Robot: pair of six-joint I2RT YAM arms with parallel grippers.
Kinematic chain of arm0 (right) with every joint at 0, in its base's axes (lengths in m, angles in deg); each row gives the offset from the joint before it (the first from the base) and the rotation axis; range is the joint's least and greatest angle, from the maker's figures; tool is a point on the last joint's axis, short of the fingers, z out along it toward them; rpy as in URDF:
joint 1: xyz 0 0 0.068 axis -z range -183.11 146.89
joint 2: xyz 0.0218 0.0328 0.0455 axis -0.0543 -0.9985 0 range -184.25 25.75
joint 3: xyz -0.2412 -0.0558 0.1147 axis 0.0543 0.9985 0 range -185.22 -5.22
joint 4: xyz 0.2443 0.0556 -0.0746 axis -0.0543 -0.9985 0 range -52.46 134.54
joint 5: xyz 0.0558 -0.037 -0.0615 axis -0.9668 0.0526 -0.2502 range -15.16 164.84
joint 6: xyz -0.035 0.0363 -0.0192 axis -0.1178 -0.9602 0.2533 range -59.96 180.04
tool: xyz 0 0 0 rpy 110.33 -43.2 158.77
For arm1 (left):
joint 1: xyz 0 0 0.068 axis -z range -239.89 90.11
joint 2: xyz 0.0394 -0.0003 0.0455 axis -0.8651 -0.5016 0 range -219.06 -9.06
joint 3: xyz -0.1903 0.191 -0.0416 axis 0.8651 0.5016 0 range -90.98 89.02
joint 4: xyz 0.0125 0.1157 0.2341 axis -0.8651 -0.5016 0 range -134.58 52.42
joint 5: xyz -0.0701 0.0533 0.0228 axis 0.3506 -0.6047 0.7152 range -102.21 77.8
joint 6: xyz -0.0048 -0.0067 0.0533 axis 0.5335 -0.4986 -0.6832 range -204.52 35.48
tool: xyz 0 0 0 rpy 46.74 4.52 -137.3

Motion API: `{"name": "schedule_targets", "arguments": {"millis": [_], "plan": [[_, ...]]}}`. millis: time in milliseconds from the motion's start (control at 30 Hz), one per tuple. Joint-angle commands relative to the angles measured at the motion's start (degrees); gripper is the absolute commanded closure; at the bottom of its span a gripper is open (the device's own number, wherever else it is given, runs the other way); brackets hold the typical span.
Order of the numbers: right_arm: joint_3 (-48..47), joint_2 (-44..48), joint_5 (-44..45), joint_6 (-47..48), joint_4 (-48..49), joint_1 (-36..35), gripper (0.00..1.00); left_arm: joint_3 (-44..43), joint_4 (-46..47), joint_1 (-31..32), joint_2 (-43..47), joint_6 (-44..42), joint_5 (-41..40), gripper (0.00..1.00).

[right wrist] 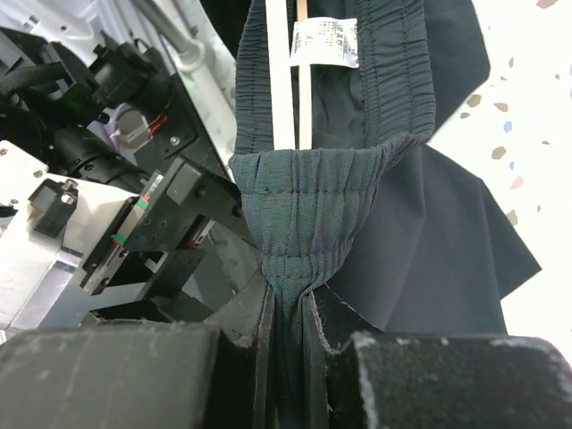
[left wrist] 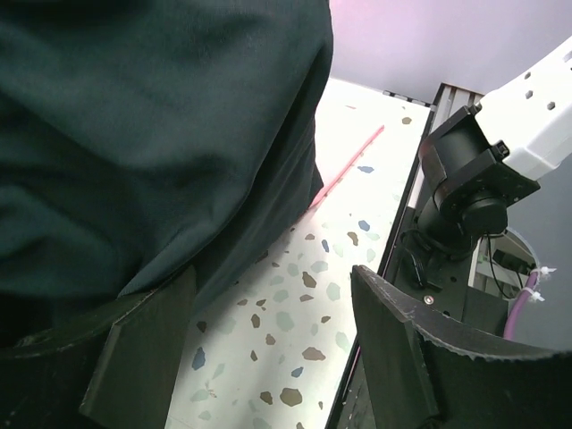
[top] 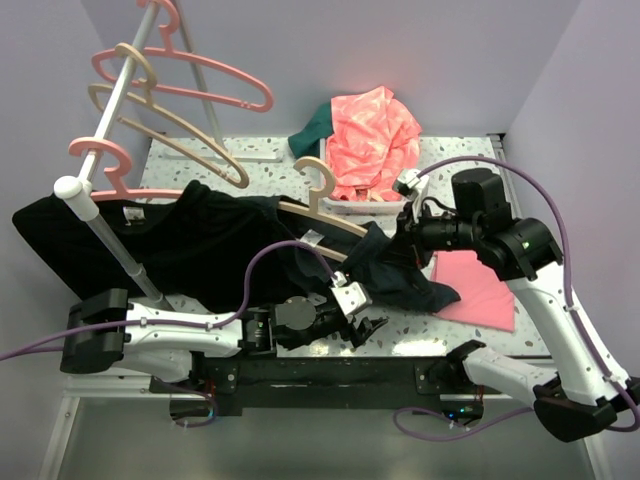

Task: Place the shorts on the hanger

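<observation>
over the worktop (top: 415, 338), the right fingers (top: 405, 236) pinch the shorts (top: 400, 272), hanger (top: 312, 212) partly inside. the left fingers (top: 363, 323) are open. job looks half done.

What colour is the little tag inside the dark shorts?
White with tiny print; the small fabric tag shows best in the right wrist view.

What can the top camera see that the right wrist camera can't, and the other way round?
Only the top view: the rack of hangers, the salmon-pink garment and the pink cloth on the table. Only the right wrist view: a close look at the right arm's jaws shut on the gathered elastic waistband. Both: the shorts and the beige hanger.
</observation>
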Motion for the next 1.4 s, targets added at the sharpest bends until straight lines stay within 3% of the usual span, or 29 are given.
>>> {"name": "schedule_targets", "arguments": {"millis": [0,267,467,600,733,900,1367], "plan": [[-4.09,0.49,-2.51,1.07,6.36,-1.56,1.0,-0.98,3.66,0.33,0.04,-0.42,0.49,0.25],[-1.98,0.22,-2.78,-2.18,17.24,-1.91,1.0,-0.89,3.66,0.24,-0.39,-0.33,0.14,0.25],[-1.28,0.83,6.71,-5.42,21.29,-1.83,1.0,-0.8,3.84,0.24,-0.83,0.02,0.32,0.25],[-3.29,-1.17,3.91,-5.09,21.13,-1.91,1.0,-0.89,4.19,0.24,-1.54,-0.07,1.19,0.25],[-10.3,-6.96,-0.4,-1.23,16.57,-3.31,1.0,-1.33,4.71,0.24,-2.76,-0.68,1.72,0.25],[-17.44,-14.09,3.9,2.65,10.67,-9.29,1.0,-2.82,5.24,0.24,-4.08,-1.82,1.64,0.25],[-41.51,-32.19,2.32,6.25,8.12,-9.65,1.0,-3.27,7.96,0.33,-8.57,-2.44,2.69,0.26]]}}
